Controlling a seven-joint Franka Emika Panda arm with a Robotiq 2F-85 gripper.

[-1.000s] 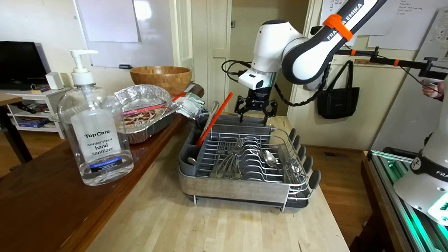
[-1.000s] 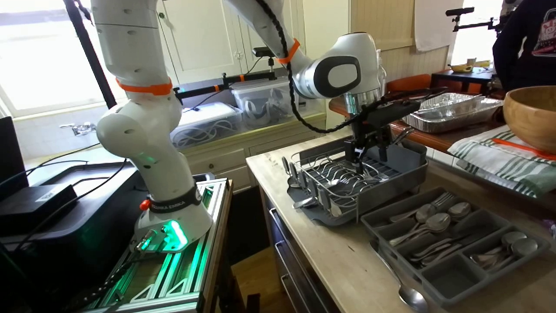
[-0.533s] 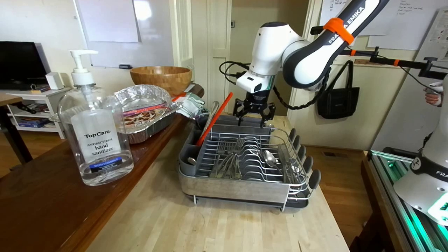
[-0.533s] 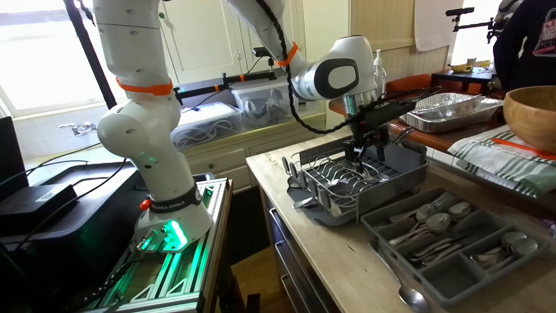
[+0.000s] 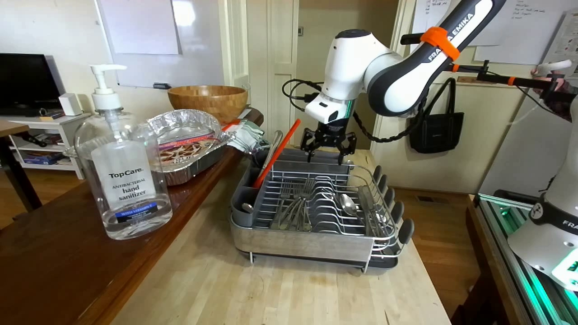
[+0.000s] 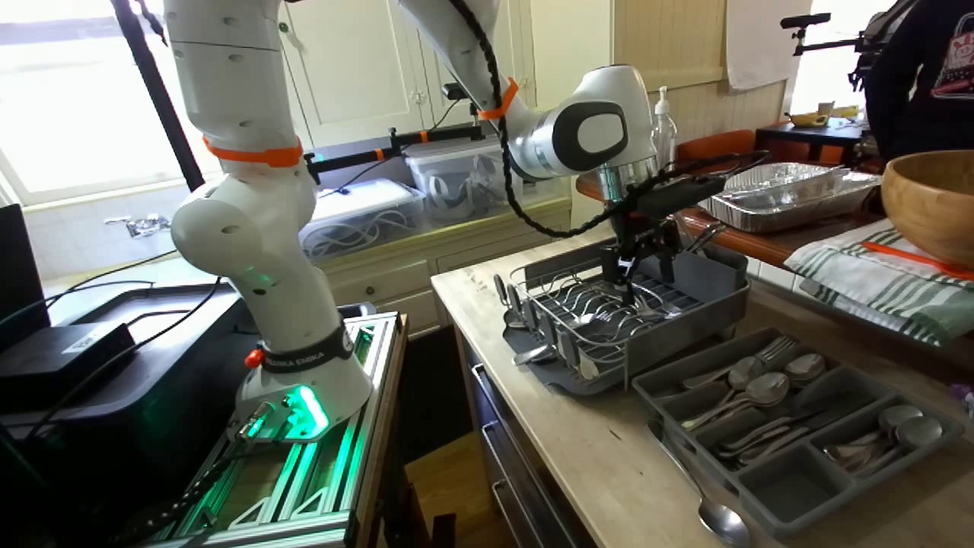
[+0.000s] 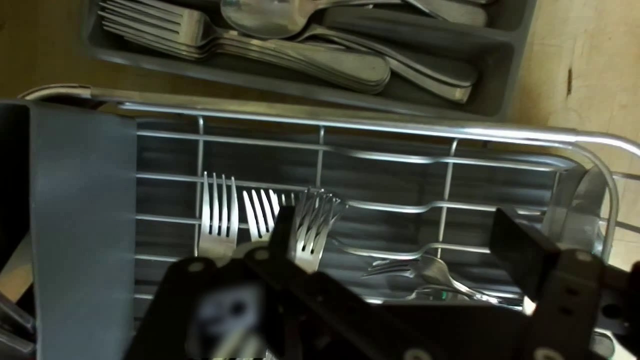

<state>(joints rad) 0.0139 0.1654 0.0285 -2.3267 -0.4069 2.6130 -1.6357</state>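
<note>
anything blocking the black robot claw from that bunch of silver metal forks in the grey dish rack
Nothing visible stands between the open black claw and the bunch of silver metal forks. The curved silver wire dividers sit beside the forks; none shows over them.

In an exterior view, the gripper hangs over the dish rack — a gray cutlery tray stands alongside, a spoon lying beside it.
</note>
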